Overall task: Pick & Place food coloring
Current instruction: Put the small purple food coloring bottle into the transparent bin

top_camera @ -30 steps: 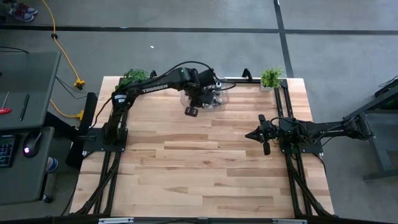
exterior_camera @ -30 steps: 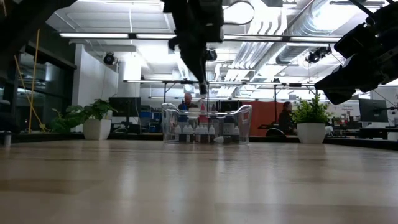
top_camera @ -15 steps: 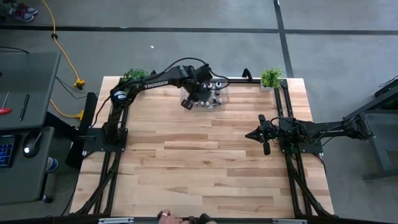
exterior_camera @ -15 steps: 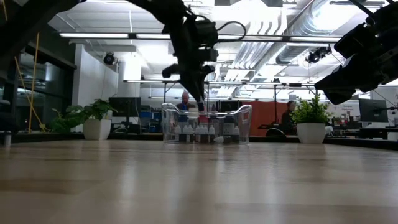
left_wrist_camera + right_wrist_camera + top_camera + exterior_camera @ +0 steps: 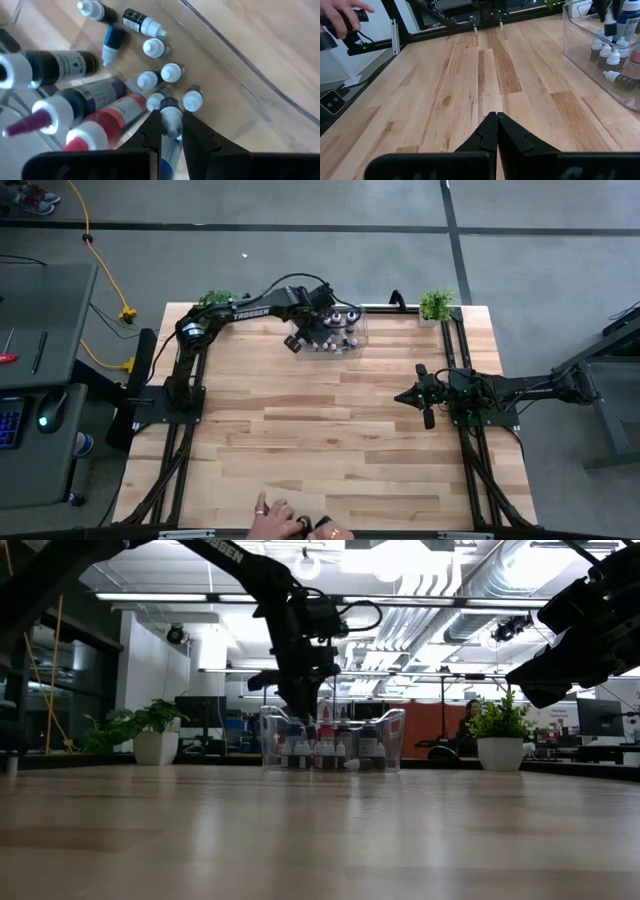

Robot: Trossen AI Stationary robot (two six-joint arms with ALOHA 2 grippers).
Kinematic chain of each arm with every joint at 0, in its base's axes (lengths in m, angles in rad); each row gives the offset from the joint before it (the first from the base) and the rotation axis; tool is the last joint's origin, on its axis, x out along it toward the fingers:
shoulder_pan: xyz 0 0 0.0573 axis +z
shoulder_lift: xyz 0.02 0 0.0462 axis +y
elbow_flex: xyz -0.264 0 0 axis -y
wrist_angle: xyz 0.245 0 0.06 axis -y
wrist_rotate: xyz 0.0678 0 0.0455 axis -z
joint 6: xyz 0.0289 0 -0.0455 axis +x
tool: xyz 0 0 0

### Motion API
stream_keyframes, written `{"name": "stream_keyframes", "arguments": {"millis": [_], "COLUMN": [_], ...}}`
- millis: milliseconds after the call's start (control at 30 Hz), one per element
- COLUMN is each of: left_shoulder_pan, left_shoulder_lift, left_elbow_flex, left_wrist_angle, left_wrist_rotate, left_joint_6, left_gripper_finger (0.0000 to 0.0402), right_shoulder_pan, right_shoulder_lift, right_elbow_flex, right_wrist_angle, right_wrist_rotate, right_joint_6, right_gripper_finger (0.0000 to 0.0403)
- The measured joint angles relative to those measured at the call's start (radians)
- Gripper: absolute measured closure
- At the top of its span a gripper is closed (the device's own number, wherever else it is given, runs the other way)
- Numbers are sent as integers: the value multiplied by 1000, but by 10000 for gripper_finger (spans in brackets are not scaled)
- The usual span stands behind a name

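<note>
Food coloring (image 5: 100, 100): small dropper bottles with rounded white caps and tapered nozzles, standing and lying inside a clear plastic bin (image 5: 335, 330) with glossy, see-through walls, at the far edge of the pale, plank-grained wooden desk (image 5: 320, 440). Larger bottles show dark, blue and pink-red bodies; smaller ones are whitish-grey. Left claw (image 5: 171, 125): lowered into the bin, matte black fingers (image 5: 152, 127) clenched on one small white-capped bottle (image 5: 171, 116). Right claw (image 5: 496, 131): pressed together, grasping nothing, low over bare desk at the right side. Person's hand (image 5: 275, 518): at the desk's near edge.
</note>
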State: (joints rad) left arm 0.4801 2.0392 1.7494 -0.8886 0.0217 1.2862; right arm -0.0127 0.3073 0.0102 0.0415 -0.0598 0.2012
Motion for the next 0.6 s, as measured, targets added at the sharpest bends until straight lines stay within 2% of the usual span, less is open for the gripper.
{"name": "stream_keyframes", "arguments": {"millis": [600], "left_shoulder_pan": [-10], "left_shoulder_lift": [38], "left_elbow_flex": [-30], "left_wrist_angle": [64], "left_wrist_rotate": [70], "left_joint_6": [52], "left_gripper_finger": [362], "right_shoulder_pan": [0], "right_shoulder_lift": [0], "right_elbow_flex": [0], "right_wrist_angle": [0], "right_wrist_rotate": [0], "right_joint_6": [0], "right_gripper_finger": [402]}}
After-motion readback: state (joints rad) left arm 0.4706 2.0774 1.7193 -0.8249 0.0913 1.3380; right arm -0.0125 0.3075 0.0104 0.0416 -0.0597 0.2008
